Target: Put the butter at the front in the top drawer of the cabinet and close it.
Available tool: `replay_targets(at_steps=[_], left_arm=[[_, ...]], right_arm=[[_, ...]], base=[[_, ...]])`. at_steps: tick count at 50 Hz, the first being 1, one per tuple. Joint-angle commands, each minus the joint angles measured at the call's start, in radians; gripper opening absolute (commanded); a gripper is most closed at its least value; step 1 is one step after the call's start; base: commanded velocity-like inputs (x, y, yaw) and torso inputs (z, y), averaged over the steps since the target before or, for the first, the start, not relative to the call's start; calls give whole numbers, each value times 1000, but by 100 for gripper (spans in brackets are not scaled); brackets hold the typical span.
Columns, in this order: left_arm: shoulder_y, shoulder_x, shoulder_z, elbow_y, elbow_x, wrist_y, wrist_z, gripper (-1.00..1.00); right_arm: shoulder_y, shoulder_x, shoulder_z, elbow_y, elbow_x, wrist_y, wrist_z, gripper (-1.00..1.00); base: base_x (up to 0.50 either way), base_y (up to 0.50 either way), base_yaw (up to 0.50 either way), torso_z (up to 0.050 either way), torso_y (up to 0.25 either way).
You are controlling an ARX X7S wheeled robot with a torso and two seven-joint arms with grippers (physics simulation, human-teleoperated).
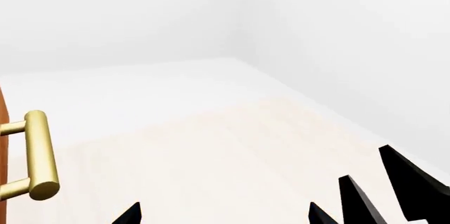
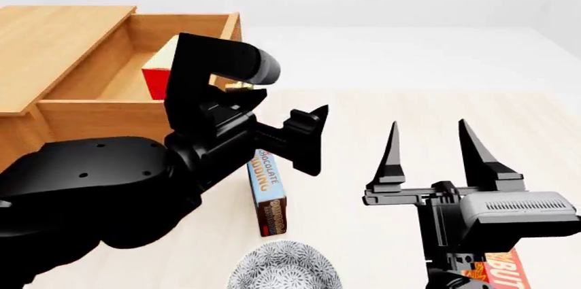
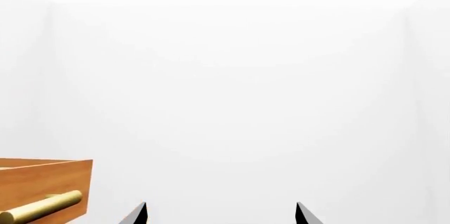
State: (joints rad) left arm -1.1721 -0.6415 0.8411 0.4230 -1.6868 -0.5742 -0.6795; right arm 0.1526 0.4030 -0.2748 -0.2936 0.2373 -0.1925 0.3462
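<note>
Left wrist view, brass handle point(image 1: 39, 155) beside dark fingertips point(image 1: 414, 182), left spread unclear, head view, butter point(image 2: 159, 71) lay inside the open top drawer point(image 2: 136, 92) of the cabinet point(image 2: 54, 37), left gripper point(image 2: 304, 139) near its front, right gripper point(image 2: 434, 153) spread wide, empty, pudding box point(image 2: 268, 194) on the table point(image 2: 409, 112), right wrist view, drawer corner point(image 3: 42, 187) far left.

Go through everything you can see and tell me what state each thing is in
top drawer: pulled open
butter in the drawer: inside, partly hidden by the left arm
second butter: on the table, mostly hidden under the right arm
pudding box: standing on its narrow long side on the table
left gripper: cannot tell, empty
right gripper: open, empty
</note>
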Motion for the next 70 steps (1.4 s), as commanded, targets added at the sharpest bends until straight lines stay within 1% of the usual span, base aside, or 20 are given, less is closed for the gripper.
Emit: replay_targets(at_steps=[1,21,42,59,70], left_arm=[[45,5,10,-3,31,22,6,100],[78,32,25,-46,117,55,11,100],[131,79,46,-93,210,107,-4,100],[153,103,61,-95,294,136,-68,100],[161,120,70,-123,327,144,-86,100]], right_arm=[[-2,2,0,3,0,-5,3,100],[-3,-2,5,29,-7,-17,16,100],[-11,5,6,34,-4,-28,18,100],[-8,3,3,41,-1,-31,19,100],[-8,4,1,42,1,-34,21,100]], base=[[0,0,0,0,0],[0,0,0,0,0],[0,0,0,0,0],[0,0,0,0,0],[0,0,0,0,0]])
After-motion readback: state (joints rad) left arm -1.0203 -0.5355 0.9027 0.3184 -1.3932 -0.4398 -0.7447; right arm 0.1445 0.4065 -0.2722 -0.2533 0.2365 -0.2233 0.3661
